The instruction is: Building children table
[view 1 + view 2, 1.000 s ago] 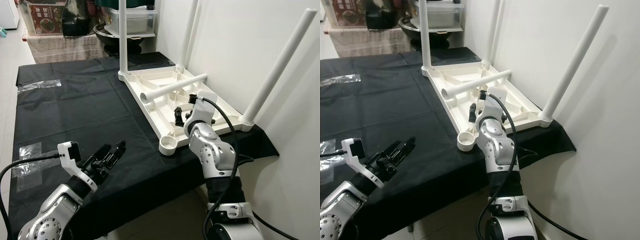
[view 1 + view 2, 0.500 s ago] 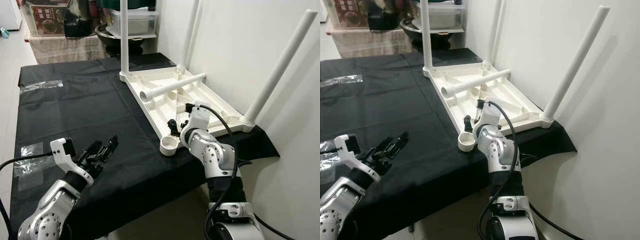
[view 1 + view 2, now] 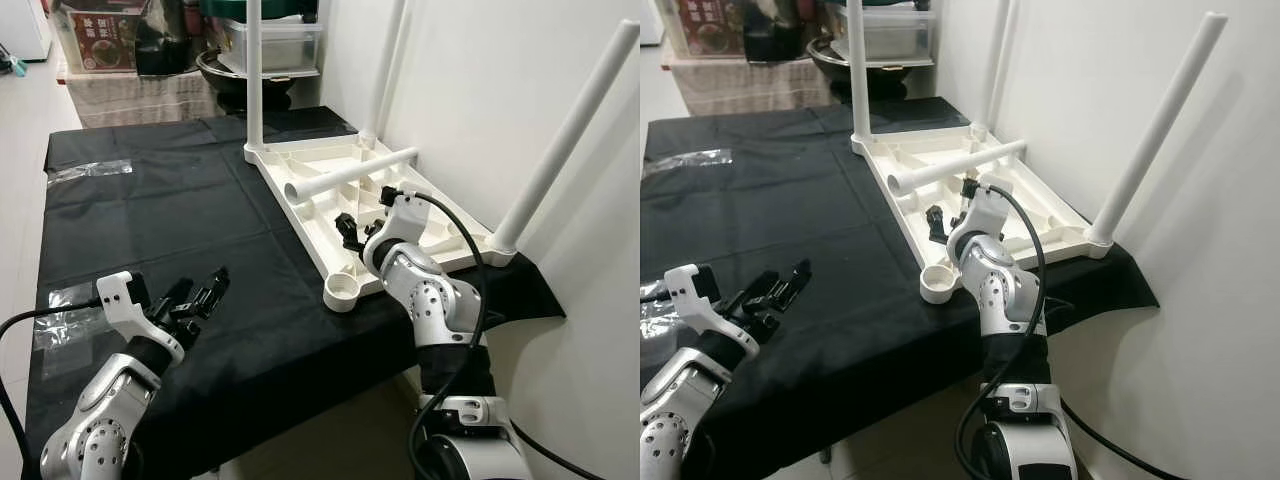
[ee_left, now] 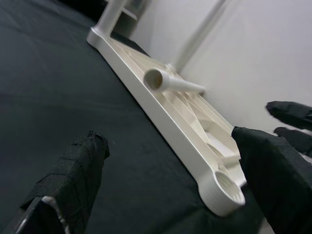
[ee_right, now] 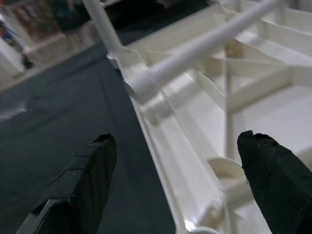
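The upturned white tabletop (image 3: 350, 195) lies on my black-draped worktop (image 3: 150, 220) with three legs standing, two of their tops cut off; a loose leg (image 3: 350, 173) rests across it. My right tool (image 3: 358, 222) has shifted left over the tabletop, fingers spread wide (empty). My left tool (image 3: 195, 297), wide, has slid leftward.

Left arm low at the near left, forearm angled up and forward. Left gripper (image 3: 200, 296) points ahead and to the right, fingers (image 4: 78, 175) spread wide apart, holding nothing.

Right arm raised from the near right, elbow bent, wrist turned inward to the left. Right gripper (image 3: 352, 228) has its fingers (image 5: 85, 168) parted wide, nothing between them. Black cable loops off the right wrist.
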Controlling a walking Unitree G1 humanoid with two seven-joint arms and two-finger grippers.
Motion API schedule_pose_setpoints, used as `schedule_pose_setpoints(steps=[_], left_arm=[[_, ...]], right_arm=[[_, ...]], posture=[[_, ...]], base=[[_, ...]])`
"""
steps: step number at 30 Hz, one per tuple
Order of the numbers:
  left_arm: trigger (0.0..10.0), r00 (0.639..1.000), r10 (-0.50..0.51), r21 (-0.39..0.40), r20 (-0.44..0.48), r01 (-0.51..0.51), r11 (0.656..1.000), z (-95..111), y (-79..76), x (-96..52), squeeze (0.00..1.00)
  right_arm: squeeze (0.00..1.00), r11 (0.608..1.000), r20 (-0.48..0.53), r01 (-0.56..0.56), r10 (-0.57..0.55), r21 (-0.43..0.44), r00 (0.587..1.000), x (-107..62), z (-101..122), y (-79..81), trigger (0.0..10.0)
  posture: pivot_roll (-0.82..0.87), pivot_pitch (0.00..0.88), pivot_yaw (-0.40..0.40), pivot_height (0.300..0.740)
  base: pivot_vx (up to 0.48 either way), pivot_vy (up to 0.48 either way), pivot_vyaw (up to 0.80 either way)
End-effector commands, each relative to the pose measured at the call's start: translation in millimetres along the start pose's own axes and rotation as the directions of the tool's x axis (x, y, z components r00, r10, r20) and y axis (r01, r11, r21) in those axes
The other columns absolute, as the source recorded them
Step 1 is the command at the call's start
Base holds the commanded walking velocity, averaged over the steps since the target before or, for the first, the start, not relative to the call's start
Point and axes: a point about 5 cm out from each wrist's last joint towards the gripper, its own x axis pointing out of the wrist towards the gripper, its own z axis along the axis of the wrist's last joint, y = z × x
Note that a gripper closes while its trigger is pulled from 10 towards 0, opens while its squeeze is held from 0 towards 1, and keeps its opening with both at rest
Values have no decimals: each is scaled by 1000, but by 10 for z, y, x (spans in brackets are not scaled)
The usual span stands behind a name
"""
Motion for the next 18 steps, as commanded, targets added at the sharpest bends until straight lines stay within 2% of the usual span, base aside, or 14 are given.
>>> schedule_pose_setpoints(steps=[1,3,6,18], left_arm=[[10000,1000,5,31,9,-5,1000,23,-15,40,0],[10000,1000,6,34,13,-7,999,28,-20,46,0],[10000,1000,4,52,25,-5,999,46,-38,64,0],[10000,1000,-1,72,29,-1,997,42,-52,77,0]], right_arm=[[0,997,18,-50,50,53,999,-31,5,44,10000],[0,995,12,-68,67,73,998,-35,-6,62,10000],[0,980,-8,-117,120,163,993,-40,-42,124,10000],[0,948,-58,-153,176,278,983,3,-34,151,10000]], posture=[[61,0,-86,740],[63,0,-86,740],[64,0,-86,740],[65,0,-91,740]], base=[[480,0,0],[480,0,0],[480,0,0],[480,0,0]])
